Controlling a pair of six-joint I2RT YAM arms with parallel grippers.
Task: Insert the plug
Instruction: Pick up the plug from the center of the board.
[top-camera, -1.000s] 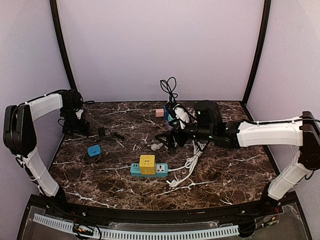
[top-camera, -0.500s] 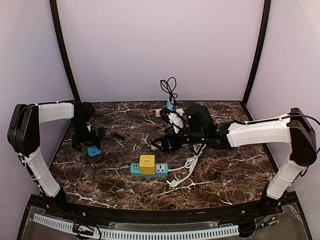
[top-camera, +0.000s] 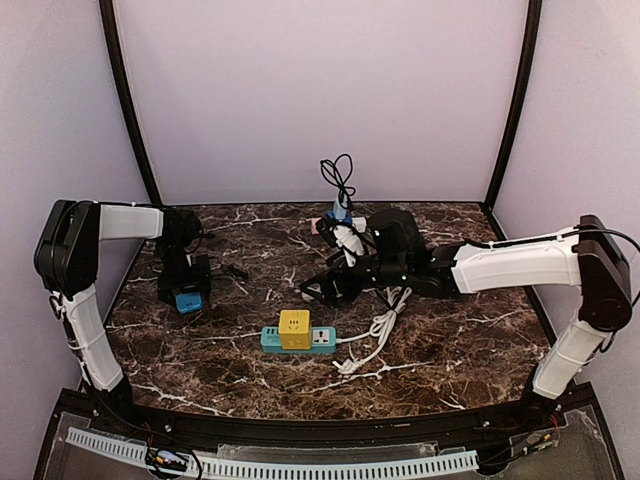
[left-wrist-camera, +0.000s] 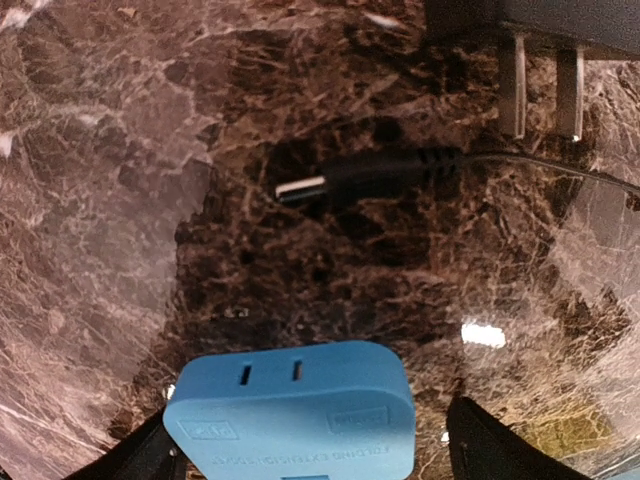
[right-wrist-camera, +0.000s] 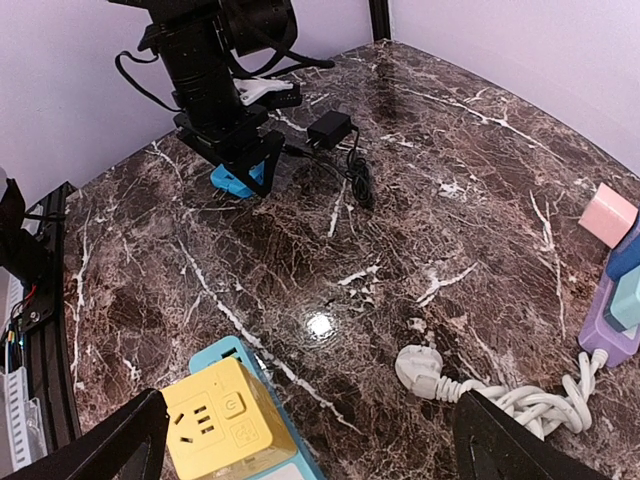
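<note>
Hovering low over the left part of the dark marble-patterned table (top-camera: 450, 340), the left gripper (top-camera: 186, 288) stands wide, with one finger on each side of a small blue plastic plug adapter (left-wrist-camera: 290, 410) that lies flat on the table. One finger looks very near to a corner of the adapter, the other is clearly apart from it, so nothing is gripped. Just beyond the adapter lie a black cable end with a metal tip (left-wrist-camera: 340, 182) and a black charger with two flat prongs (left-wrist-camera: 540, 40).

The right gripper (right-wrist-camera: 310, 450) is wide too and holds nothing; it hangs above the middle of the table. Below it, a white plug (right-wrist-camera: 430, 370) on a coiled white cord (right-wrist-camera: 530, 400) lies free on the table. Near it, toward the arm bases, sits a teal power strip (top-camera: 322, 340) with a yellow cube socket (top-camera: 294, 328) standing on it.
</note>
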